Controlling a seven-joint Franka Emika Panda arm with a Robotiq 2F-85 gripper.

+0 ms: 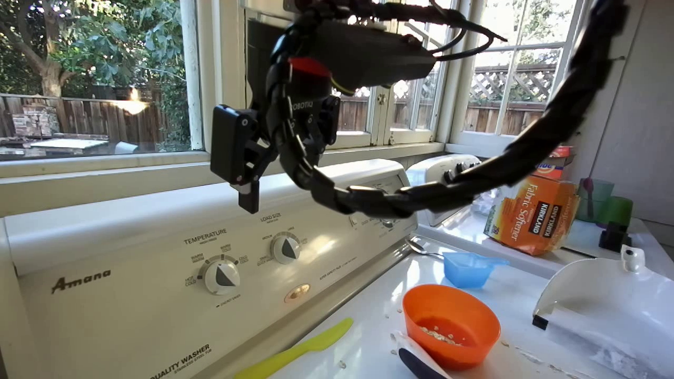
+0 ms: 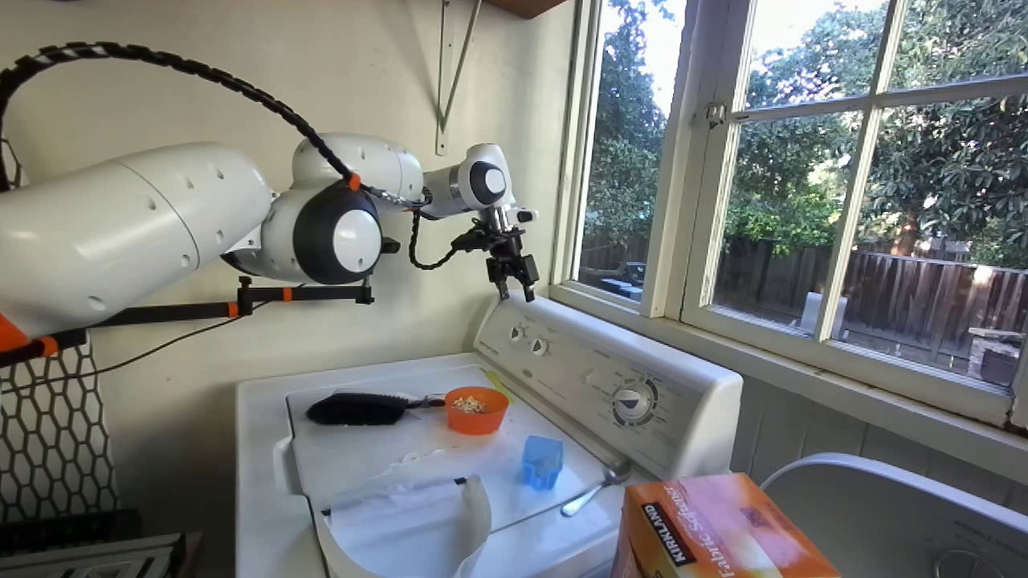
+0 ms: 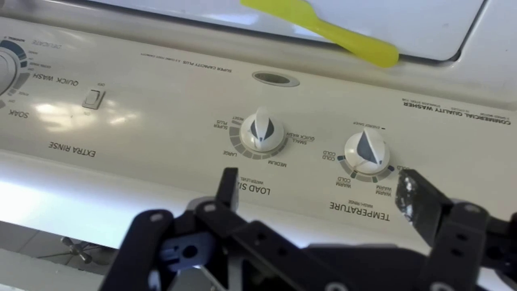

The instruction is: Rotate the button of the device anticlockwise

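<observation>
In an exterior view, the camera sits close by the TEMPERATURE end of the washer [image 1: 258, 292], facing obliquely along its control panel [image 1: 131, 252]. In an exterior view, it stands farther off beyond the opposite end, facing the wall [image 2: 418, 321]. The wrist view looks down, near, from the panel's upper edge. All 3 share 2 small knobs [image 3: 262, 131].

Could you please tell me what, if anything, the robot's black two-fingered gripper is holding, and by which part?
Nothing is held: the gripper stands open, with the large round white dial knob, ringed by dark marks, well apart from it.
</observation>
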